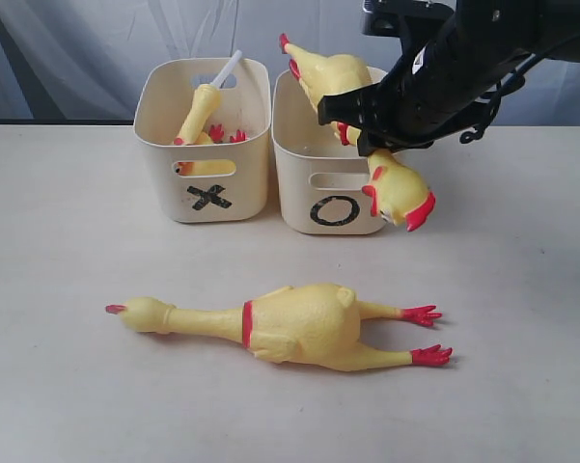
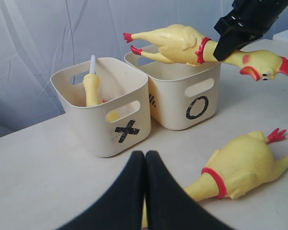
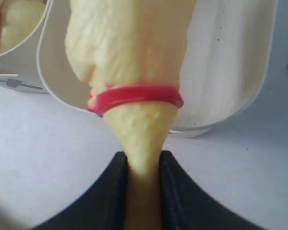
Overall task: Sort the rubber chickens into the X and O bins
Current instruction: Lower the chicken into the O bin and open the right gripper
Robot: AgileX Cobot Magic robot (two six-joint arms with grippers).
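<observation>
**Pale table (image 1: 68,405), sorting not finished**

We see the table run back to a grey-blue curtain (image 1: 68,48) at twelve o'clock in the exterior view. From two o'clock the black right arm (image 1: 463,58) reaches in over the tubs.

At six o'clock the lying chicken (image 1: 290,328) rests flat on the table, well apart from the tubs. Its beak points to nine o'clock and its red feet to three.

At twelve o'clock the X tub (image 1: 164,183) and the O tub (image 1: 299,193) stand upright, just beside each other. The X tub is toward eleven and the O tub toward one.

Above the O tub the lifted chicken (image 1: 333,77) hangs slantwise in the air. Its feet are up at eleven o'clock over the rim. Its head is past the tub's front corner at four o'clock, clear of the table.

The right pincer (image 1: 362,130) is clamped on the lifted chicken's neck, just below the red band. In the right wrist view we see both black fingers (image 3: 175,191) pressed against the yellow neck.

The left pincer (image 2: 144,191) is closed, its two black fingers pressed together with nothing between them. It hovers above the table, facing both tubs.

Inside the X tub the slim chicken (image 1: 201,111) leans upright, and its white tube (image 1: 227,69) pokes above the rim toward one o'clock. Red toes show just beside it, but we cannot tell what they belong to.
</observation>
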